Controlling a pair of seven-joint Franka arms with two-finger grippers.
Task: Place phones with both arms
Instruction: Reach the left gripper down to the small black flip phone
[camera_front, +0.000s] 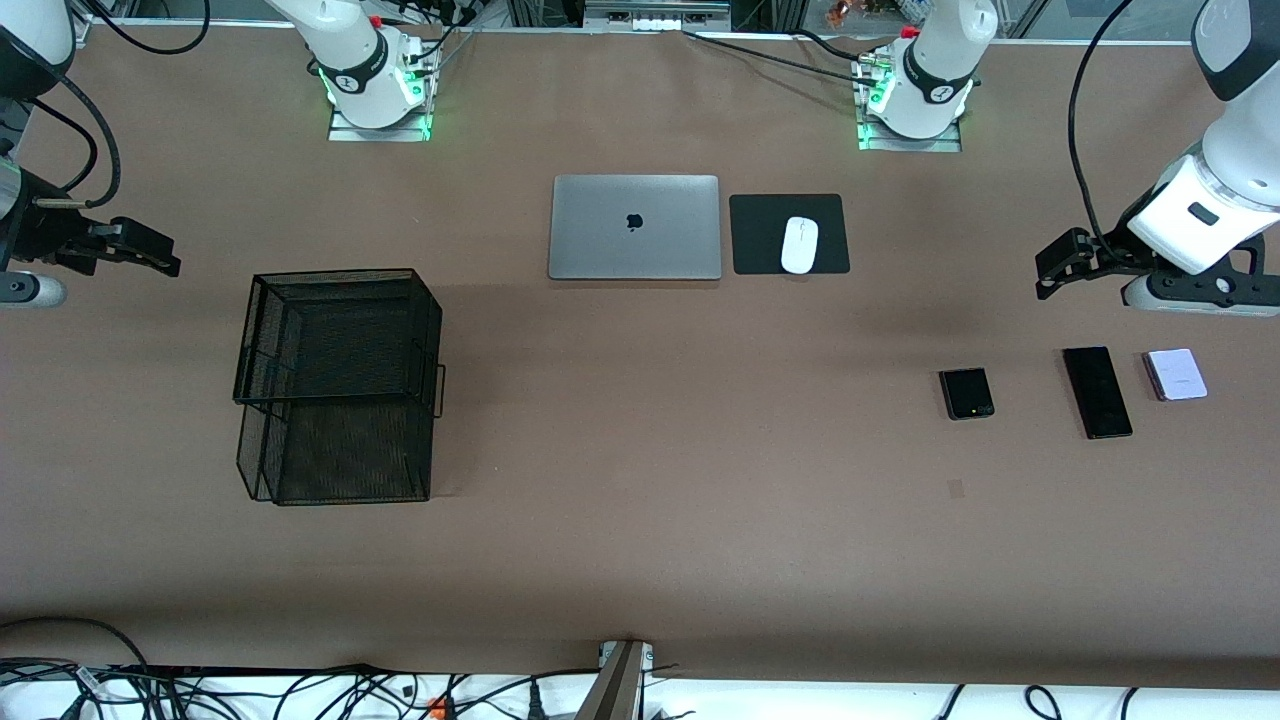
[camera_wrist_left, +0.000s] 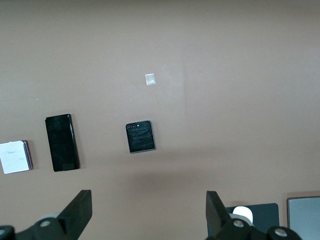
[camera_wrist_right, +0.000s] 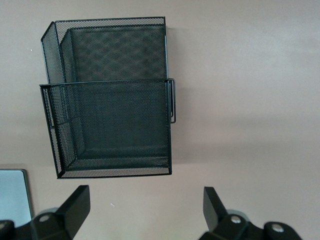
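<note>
- The brown table (camera_front: 640, 560) has a wide bare stretch between the silver laptop (camera_front: 634, 227) and the edge nearest the front camera; nothing stands there.
- Toward the right arm's end from the laptop, and nearer the front camera, sits a black wire-mesh basket (camera_front: 338, 385) of two stacked tiers, the upper tier set farther from the camera than the lower. A strip of bare table separates it from the laptop.
- Just beside the laptop, toward the left arm's end, a white mouse (camera_front: 799, 244) lies on a black pad (camera_front: 760, 235).
- The three phones lie in a loose row, nearer the front camera than the laptop and well toward the left arm's end from it, each apart from the next.
- The small squarish black phone (camera_front: 966, 393) is the closest of the three to the laptop; in the left wrist view its two round lenses show at one edge.
- The long slim black phone (camera_front: 1097, 392) lies in the middle of the row, flat and glossy.
- The small squarish lavender-white phone (camera_front: 1176, 375) is the farthest from the laptop, a darker edge showing along one side.
- The left tool (camera_front: 1062, 268) hangs over bare table, toward the left arm's end from the laptop, its jaws wide and holding nothing.
- The right tool (camera_front: 150, 250) hangs over bare table toward the right arm's end from the laptop, jaws likewise wide and holding nothing; its wrist view looks down on the basket.
</note>
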